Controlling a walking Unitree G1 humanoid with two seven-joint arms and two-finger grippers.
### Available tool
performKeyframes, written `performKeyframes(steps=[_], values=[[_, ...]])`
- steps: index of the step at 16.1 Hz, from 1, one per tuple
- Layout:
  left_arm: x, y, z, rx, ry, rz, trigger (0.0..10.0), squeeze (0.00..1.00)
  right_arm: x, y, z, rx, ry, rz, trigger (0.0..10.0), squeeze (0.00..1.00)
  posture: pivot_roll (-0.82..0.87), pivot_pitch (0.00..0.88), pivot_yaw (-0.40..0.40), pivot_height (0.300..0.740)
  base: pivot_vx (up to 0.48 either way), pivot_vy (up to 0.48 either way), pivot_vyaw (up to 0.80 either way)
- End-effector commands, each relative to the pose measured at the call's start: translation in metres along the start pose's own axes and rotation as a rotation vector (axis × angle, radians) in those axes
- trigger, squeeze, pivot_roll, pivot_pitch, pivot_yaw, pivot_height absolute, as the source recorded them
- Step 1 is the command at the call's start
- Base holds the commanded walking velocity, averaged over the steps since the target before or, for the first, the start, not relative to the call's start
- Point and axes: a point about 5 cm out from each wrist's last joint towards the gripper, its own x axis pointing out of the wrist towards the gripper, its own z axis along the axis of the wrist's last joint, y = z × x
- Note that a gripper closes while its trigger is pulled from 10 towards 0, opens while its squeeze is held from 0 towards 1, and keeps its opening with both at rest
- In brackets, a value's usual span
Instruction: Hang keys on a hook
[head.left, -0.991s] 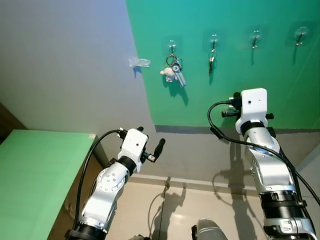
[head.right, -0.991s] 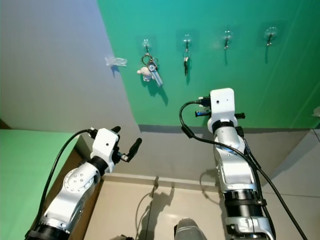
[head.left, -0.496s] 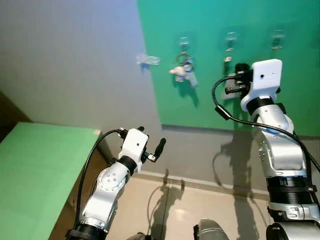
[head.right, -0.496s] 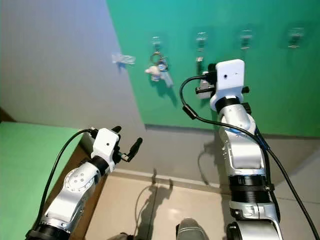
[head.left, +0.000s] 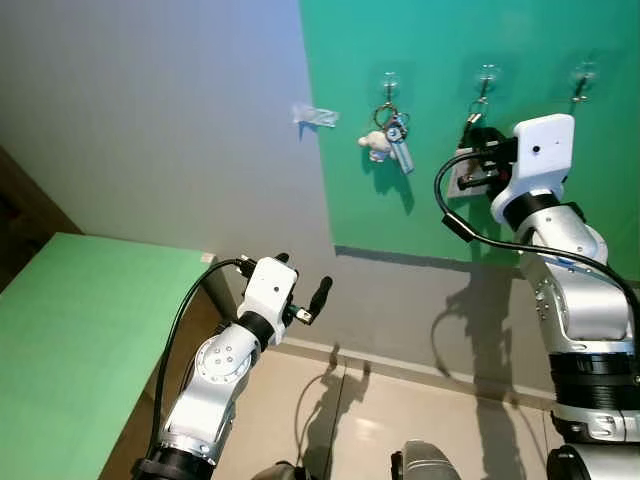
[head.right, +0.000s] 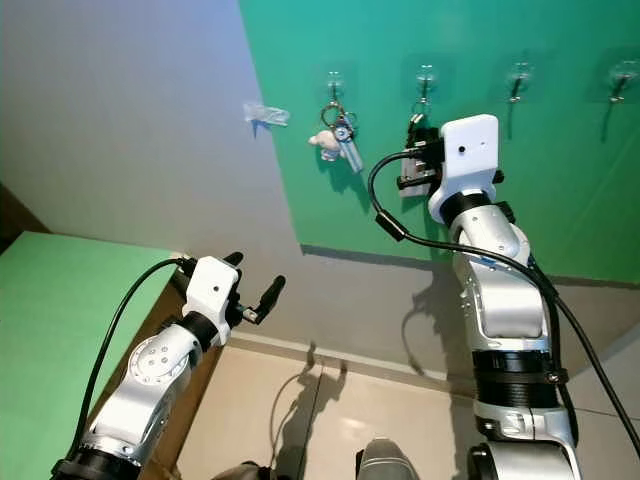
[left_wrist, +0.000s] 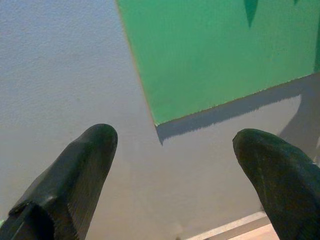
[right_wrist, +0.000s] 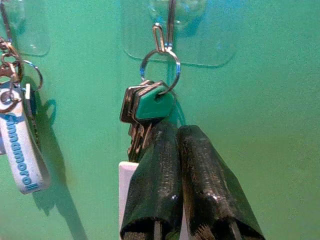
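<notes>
Right gripper (right_wrist: 172, 150) shut just below keys (right_wrist: 145, 107), ring (right_wrist: 160, 70) threaded over hook (right_wrist: 170, 22) near green panel's (head.left: 420, 60) top edge; weight apparently on hook. Left gripper (left_wrist: 175, 165) wide open, empty.

The keys (right_wrist: 145, 112) hang on a hook (right_wrist: 170, 22), right of another key bunch (head.left: 392, 135), with the right gripper (right_wrist: 177, 145) just beneath.

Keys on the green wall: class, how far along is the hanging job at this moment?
Nearly done. The keys' ring already loops over the hook on the green wall. In hand: the right gripper, fingers closed together, sits just below the keys, and whether it pinches them is unclear. Left: withdraw. The left gripper waits open, low down.
</notes>
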Motion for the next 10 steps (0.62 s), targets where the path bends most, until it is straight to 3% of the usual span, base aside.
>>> performKeyframes(steps=[1, 5, 7, 10], values=[[0.000, 0.002, 0.003, 0.020, -0.004, -0.005, 10.0, 0.00, -0.002, 0.001, 0.007, 0.000, -0.022, 0.032, 0.0, 0.00, -0.24, 0.043, 0.158, 0.720, 0.000, 0.000, 0.00], [0.000, 0.000, 0.002, 0.004, -0.001, -0.013, 10.0, 0.00, -0.008, -0.005, 0.003, -0.025, 0.001, 0.057, 0.0, 0.00, -0.24, 0.046, 0.159, 0.720, 0.000, 0.000, 0.00], [-0.001, -0.005, 0.003, -0.042, -0.018, -0.044, 10.0, 0.00, -0.020, -0.011, -0.019, -0.039, 0.067, 0.011, 0.0, 0.00, -0.25, 0.045, 0.161, 0.720, 0.000, 0.000, 0.00], [-0.004, -0.008, 0.000, -0.030, -0.008, -0.062, 10.0, 0.00, -0.037, -0.012, -0.039, -0.068, 0.139, -0.006, 0.0, 0.00, -0.26, 0.043, 0.172, 0.720, 0.000, 0.000, 0.00]])
